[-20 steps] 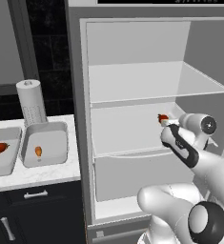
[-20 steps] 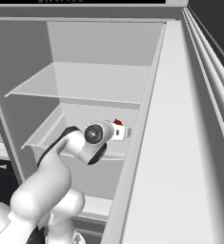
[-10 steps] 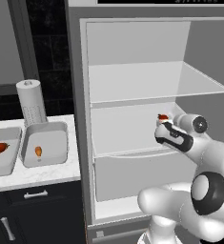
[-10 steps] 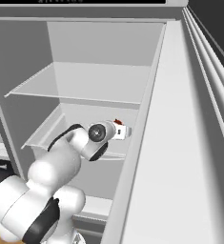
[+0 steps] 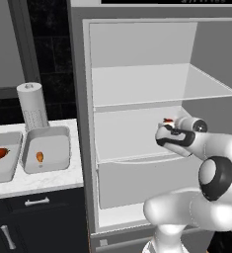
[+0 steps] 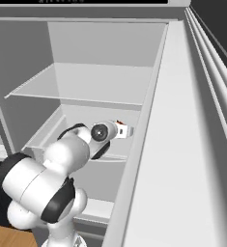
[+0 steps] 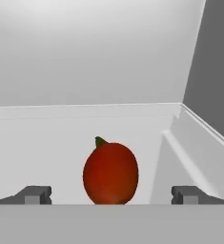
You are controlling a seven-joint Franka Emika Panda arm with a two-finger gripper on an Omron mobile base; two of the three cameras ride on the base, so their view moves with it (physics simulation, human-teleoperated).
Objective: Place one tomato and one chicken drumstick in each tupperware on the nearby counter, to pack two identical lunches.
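A red tomato (image 7: 110, 173) with a green stem stands on the fridge's middle shelf (image 5: 132, 136), straight ahead of my gripper (image 7: 111, 195). The gripper is open, one fingertip (image 7: 35, 194) on each side of the tomato and apart from it. From the base, the gripper (image 5: 163, 129) reaches into the fridge right by the tomato (image 5: 168, 120); from the other side the tomato (image 6: 119, 123) peeks out behind the hand. On the counter (image 5: 48, 180), the right tupperware (image 5: 58, 146) holds a chicken drumstick (image 5: 39, 157). The left tupperware (image 5: 10, 170) holds a tomato (image 5: 1, 152) and a brown piece at the frame's edge.
A paper-towel roll (image 5: 32, 105) stands behind the tubs. The fridge's upper shelf (image 5: 147, 86) hangs above the hand, and its right wall (image 7: 213, 71) is close to the tomato. The open fridge door (image 6: 182, 144) runs along the right. Dark cabinets (image 5: 33, 217) sit under the counter.
The hand has pushed a little further left and deeper into the fridge towards the tomato, and the elbow has swung up. The jaws stayed open.
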